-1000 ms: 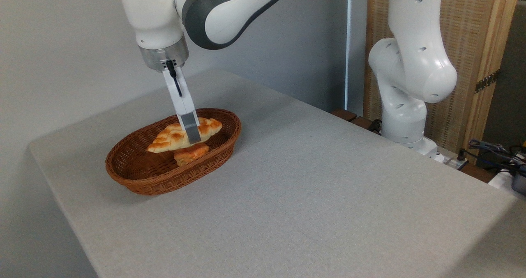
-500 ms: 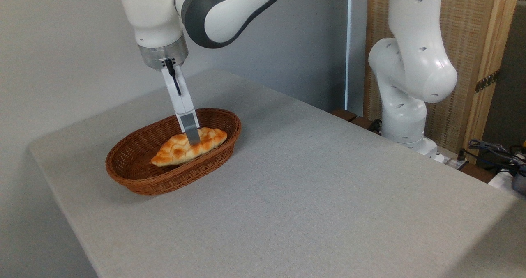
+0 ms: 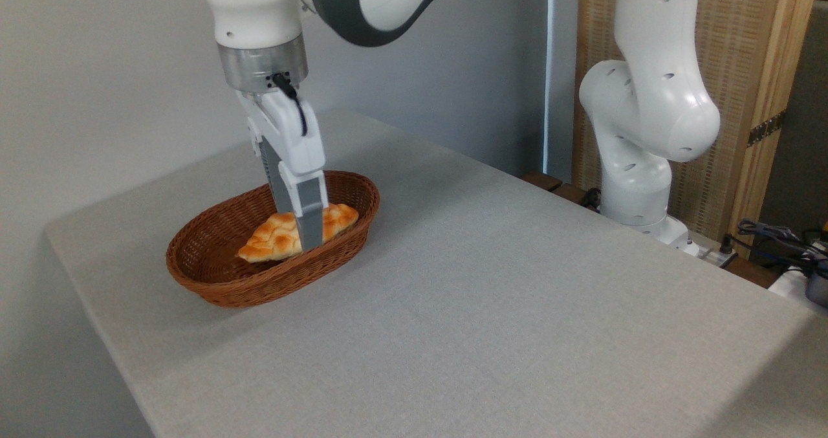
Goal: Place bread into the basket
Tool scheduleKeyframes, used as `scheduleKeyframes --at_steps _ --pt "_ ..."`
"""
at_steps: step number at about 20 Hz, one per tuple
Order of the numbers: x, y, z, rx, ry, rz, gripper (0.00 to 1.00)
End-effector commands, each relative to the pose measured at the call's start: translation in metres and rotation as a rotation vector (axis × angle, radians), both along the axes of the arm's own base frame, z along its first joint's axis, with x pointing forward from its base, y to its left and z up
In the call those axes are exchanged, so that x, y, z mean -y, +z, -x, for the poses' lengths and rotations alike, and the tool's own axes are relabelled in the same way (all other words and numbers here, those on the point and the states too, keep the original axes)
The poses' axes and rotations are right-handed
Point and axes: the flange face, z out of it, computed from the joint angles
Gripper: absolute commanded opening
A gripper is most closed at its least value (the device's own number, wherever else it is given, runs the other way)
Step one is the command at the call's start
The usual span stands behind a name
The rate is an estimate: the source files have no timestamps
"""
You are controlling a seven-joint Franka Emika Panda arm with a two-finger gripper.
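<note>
Fixed camera view: the braided bread loaf (image 3: 275,240) lies inside the oval wicker basket (image 3: 213,283), toward its right half, on the grey table (image 3: 485,295). The gripper (image 3: 304,231) points down into the basket — its near finger (image 3: 310,221) crosses in front of the loaf's middle. The far finger is partly hidden, but the jaws are wide open.
</note>
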Motion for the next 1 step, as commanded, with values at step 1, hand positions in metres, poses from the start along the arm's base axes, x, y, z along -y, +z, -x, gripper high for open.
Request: scheduleKeyframes --at_steps 1 --pt "-0.0486 0.0139 -0.0074 0.022 0.126 -0.039 1.0"
